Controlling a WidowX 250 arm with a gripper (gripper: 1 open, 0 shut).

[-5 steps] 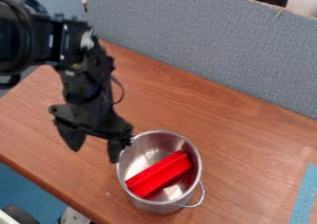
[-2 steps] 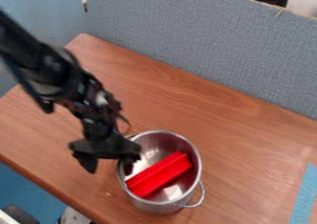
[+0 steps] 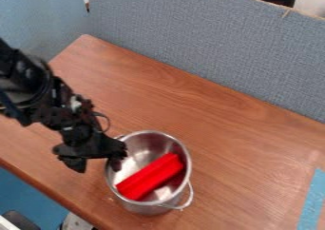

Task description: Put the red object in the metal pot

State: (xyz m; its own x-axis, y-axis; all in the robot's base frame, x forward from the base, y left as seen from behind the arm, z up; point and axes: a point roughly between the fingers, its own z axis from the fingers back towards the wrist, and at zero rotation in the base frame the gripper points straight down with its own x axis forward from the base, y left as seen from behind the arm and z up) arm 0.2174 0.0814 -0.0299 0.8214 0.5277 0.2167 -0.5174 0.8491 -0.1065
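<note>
The red object (image 3: 148, 176) lies slanted inside the metal pot (image 3: 132, 143), which stands on the wooden table near its front edge. My gripper (image 3: 93, 159) hangs just left of the pot, right against its left rim. The dark fingers are spread open and hold nothing. The black arm (image 3: 32, 91) reaches in from the left.
The wooden table (image 3: 216, 110) runs back to a grey-blue partition wall (image 3: 203, 34). The table's front edge passes close below the pot, and a strip of blue tape is at the far right.
The arm has pulled back to the left and lowered. The pot, with the red object in it, now sits a little further left than before. The jaws stayed open.
</note>
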